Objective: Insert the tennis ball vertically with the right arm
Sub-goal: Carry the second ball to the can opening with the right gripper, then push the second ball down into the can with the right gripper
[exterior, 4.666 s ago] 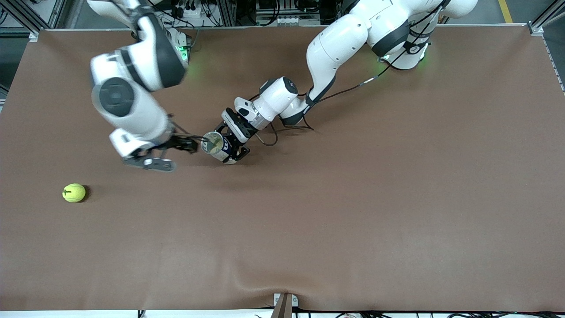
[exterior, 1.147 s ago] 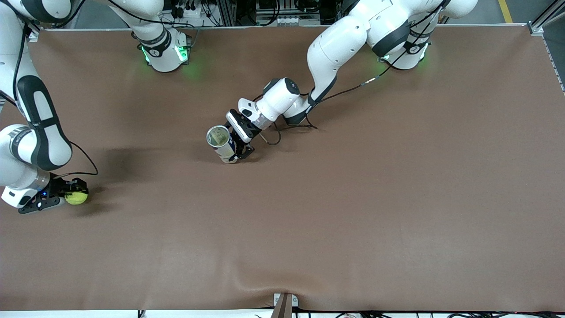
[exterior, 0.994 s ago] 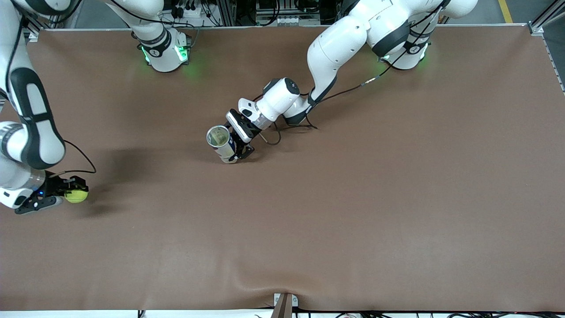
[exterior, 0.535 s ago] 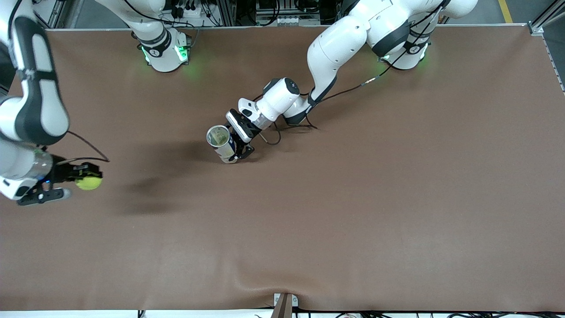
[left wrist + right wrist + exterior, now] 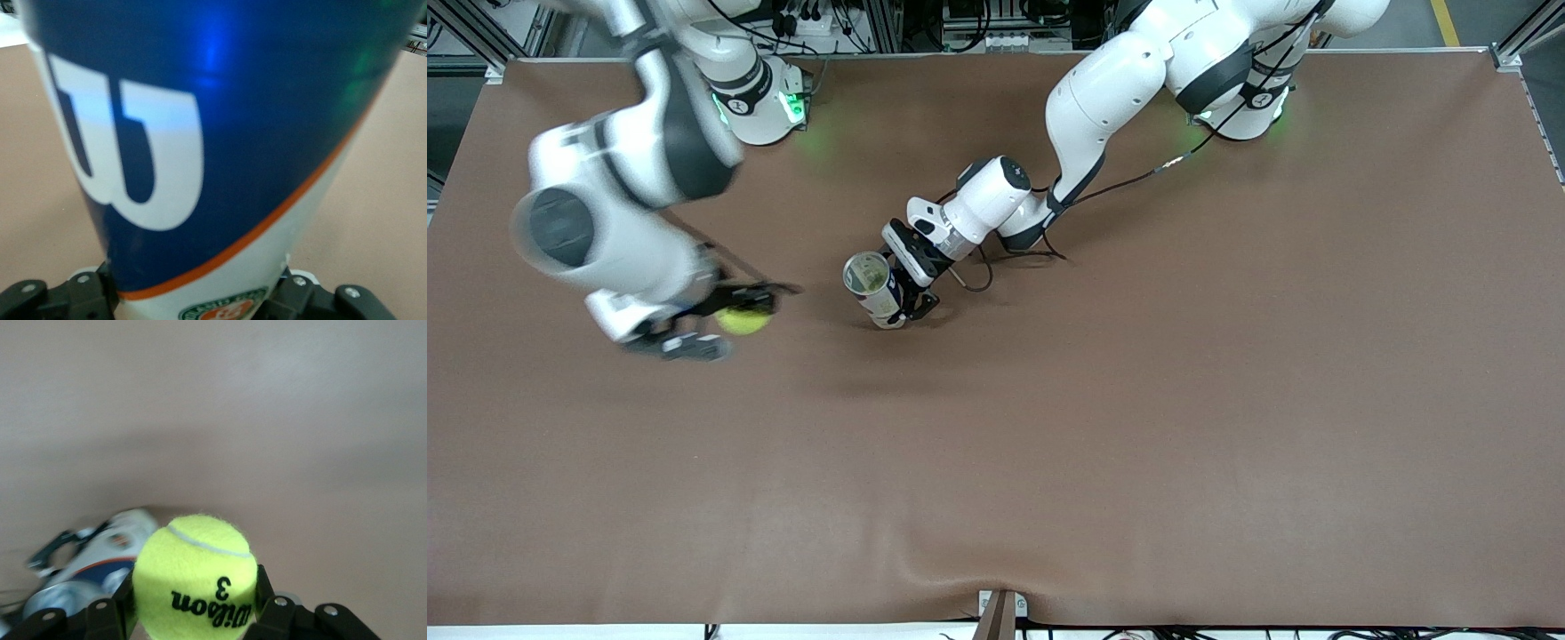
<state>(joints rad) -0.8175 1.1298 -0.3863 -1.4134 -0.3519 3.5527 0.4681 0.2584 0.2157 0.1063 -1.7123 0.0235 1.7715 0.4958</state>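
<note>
My right gripper (image 5: 744,313) is shut on a yellow-green tennis ball (image 5: 743,320) and carries it in the air over the table, a short way from the can toward the right arm's end. In the right wrist view the ball (image 5: 195,577) sits between the black fingers (image 5: 265,587). My left gripper (image 5: 896,289) is shut on a blue and white ball can (image 5: 871,289), held tilted near the table's middle with its open mouth (image 5: 862,273) up. The can (image 5: 200,147) fills the left wrist view and also shows in the right wrist view (image 5: 100,557).
The brown table mat (image 5: 1138,400) is bare around the can. The arm bases with green lights (image 5: 760,102) stand along the table's edge farthest from the front camera. A cable (image 5: 974,280) loops by the left wrist.
My right gripper closed on the ball at the right arm's end of the table, lifted it and swung it toward the can. The left arm and can have stayed still.
</note>
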